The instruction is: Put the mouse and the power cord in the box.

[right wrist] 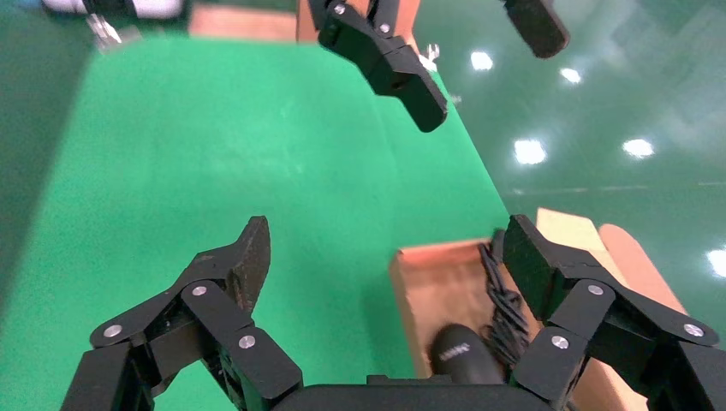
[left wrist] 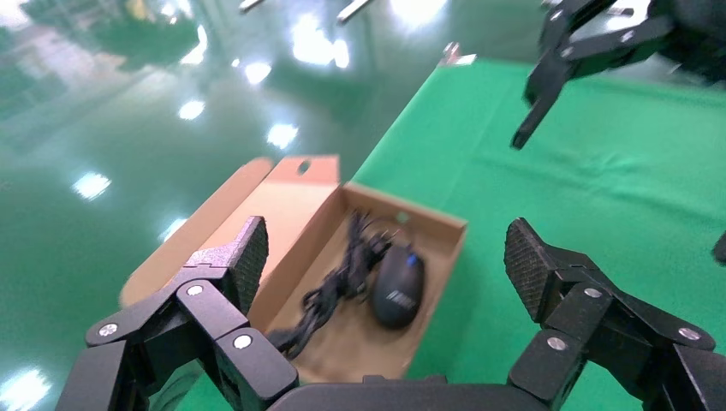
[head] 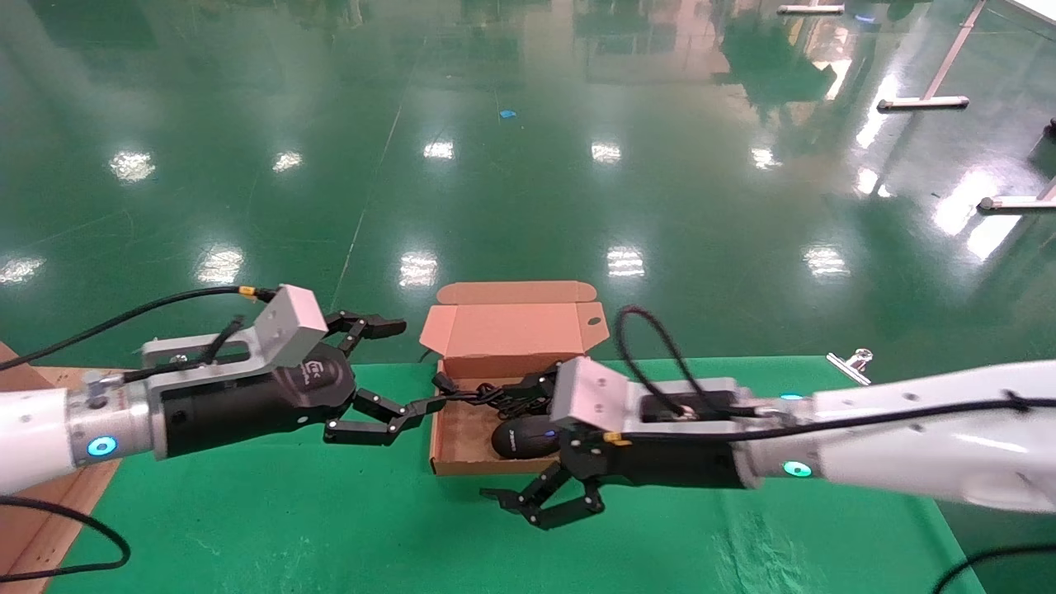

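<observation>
The brown cardboard box (head: 460, 433) stands open on the green mat, its flap lid (head: 511, 328) raised at the back. Inside lie the black mouse (head: 521, 437) with its blue wheel and, beside it toward the lid, the bunched black power cord (head: 505, 399). My left gripper (head: 412, 367) hovers open at the box's left edge, holding nothing. From the right, my right gripper (head: 505, 441) is spread open over the box's near side, also holding nothing. The left wrist view shows the mouse (left wrist: 398, 287) and cord (left wrist: 336, 289) in the box (left wrist: 445, 228) beyond the left gripper (left wrist: 385, 248).
The green mat (head: 313, 511) covers the table; bare wood (head: 33, 511) shows at its left edge. A metal clip (head: 854, 363) sits at the mat's far right corner. Shiny green floor lies beyond the table's far edge, just behind the lid.
</observation>
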`<move>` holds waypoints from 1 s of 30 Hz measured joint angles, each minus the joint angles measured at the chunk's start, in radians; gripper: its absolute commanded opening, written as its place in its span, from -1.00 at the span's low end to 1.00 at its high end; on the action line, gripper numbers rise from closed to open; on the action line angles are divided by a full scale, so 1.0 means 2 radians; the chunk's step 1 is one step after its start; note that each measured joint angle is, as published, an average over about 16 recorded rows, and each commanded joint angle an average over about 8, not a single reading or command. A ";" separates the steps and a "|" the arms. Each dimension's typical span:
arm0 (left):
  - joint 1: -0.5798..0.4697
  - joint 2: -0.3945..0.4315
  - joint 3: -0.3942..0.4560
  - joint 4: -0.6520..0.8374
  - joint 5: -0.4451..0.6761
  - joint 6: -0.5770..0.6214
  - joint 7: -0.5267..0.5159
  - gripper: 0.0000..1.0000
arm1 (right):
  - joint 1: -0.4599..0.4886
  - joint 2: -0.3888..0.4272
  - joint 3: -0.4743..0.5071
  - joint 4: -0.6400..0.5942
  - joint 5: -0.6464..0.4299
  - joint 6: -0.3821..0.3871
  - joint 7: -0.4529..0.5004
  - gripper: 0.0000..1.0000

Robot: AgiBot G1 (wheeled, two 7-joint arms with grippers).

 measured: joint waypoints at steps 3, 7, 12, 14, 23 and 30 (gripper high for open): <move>0.014 -0.011 -0.018 -0.025 -0.012 0.017 -0.015 1.00 | -0.018 0.019 0.027 0.016 0.017 -0.019 0.012 1.00; 0.033 -0.027 -0.042 -0.059 -0.028 0.040 -0.034 1.00 | -0.041 0.044 0.064 0.038 0.039 -0.044 0.029 1.00; 0.057 -0.046 -0.071 -0.102 -0.048 0.070 -0.059 1.00 | -0.071 0.075 0.109 0.065 0.068 -0.076 0.050 1.00; 0.067 -0.053 -0.083 -0.119 -0.056 0.081 -0.069 1.00 | -0.082 0.088 0.128 0.076 0.079 -0.089 0.058 1.00; 0.110 -0.088 -0.138 -0.196 -0.093 0.134 -0.113 1.00 | -0.136 0.145 0.211 0.126 0.131 -0.147 0.096 1.00; 0.138 -0.111 -0.173 -0.246 -0.116 0.168 -0.142 1.00 | -0.171 0.183 0.266 0.158 0.164 -0.184 0.120 1.00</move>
